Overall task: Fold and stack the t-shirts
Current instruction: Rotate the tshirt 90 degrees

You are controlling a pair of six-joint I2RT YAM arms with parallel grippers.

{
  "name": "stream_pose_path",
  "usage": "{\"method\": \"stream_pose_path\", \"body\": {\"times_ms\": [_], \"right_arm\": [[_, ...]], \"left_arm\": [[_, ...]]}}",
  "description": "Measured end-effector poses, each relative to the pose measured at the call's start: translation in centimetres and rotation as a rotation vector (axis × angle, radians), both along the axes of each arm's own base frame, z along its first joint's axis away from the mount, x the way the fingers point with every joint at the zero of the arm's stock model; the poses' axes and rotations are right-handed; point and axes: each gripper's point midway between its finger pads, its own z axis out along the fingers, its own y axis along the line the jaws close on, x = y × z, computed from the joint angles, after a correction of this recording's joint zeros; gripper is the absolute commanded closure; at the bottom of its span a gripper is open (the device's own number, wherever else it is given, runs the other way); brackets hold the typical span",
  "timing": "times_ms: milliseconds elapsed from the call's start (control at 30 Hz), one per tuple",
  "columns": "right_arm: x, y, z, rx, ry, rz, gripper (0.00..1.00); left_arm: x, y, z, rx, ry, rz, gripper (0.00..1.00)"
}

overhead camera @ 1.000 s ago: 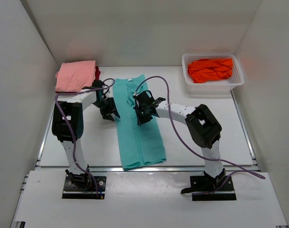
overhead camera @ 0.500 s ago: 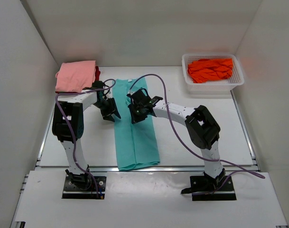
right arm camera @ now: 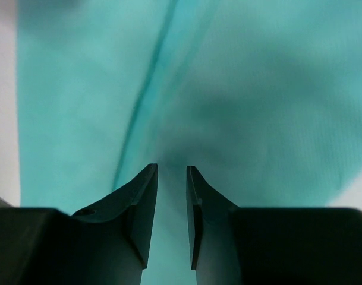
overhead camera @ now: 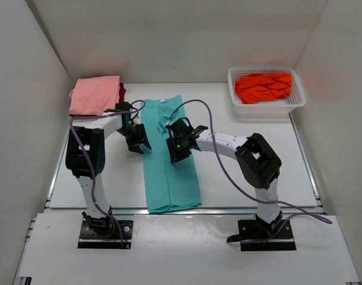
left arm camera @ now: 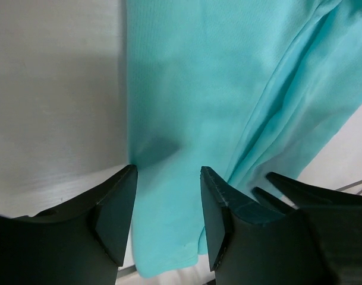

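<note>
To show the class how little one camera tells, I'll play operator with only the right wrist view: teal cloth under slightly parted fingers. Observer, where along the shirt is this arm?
Observer: The right fingers hang over the middle stretch of the teal shirt, which lies folded into one long strip.
Operator: Where is the other arm?
Observer: The left fingers stand open at the strip's left edge, level with yours.
Operator: Where are the finished shirts?
Observer: A folded pink shirt lies at the far left, with a dark red one peeking out at its right side.
</note>
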Motion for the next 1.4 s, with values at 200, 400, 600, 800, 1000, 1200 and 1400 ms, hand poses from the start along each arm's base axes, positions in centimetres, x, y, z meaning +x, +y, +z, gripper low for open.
{"method": "stream_pose_path", "body": {"times_ms": [200, 400, 600, 800, 1000, 1200, 1400], "right_arm": [[-2.6, -5.3, 2.1, -0.020, -0.002, -0.060, 0.71], [-3.9, -8.7, 3.4, -0.001, -0.021, -0.111, 0.70], [-6.9, -9.2, 0.6, -0.026, 0.054, -0.092, 0.70], [-7.3, -9.2, -0.7, -0.015, 0.094, -0.098, 0.70], [-5.4, -9.4, -1.6, -0.003, 0.115, -0.133, 0.71], [-2.2, -9.5, -0.6, 0.005, 0.077, -0.142, 0.70], [0.7, -9.3, 2.6, 0.032, 0.005, -0.135, 0.70]], "left_arm": [[-2.5, -0.4, 0.7, 0.041, 0.013, -0.057, 0.40], [-5.0, -1.9, 1.5, 0.030, -0.002, -0.084, 0.41], [-3.8, -3.5, -1.3, 0.036, 0.077, -0.103, 0.41], [-0.3, -4.3, -1.2, 0.025, 0.064, -0.088, 0.41], [5.5, -5.4, -0.9, 0.026, 0.021, -0.095, 0.40], [7.7, -5.9, 0.3, 0.020, -0.023, -0.105, 0.36], [4.7, -4.8, 1.8, 0.012, -0.005, -0.097, 0.36]]}}
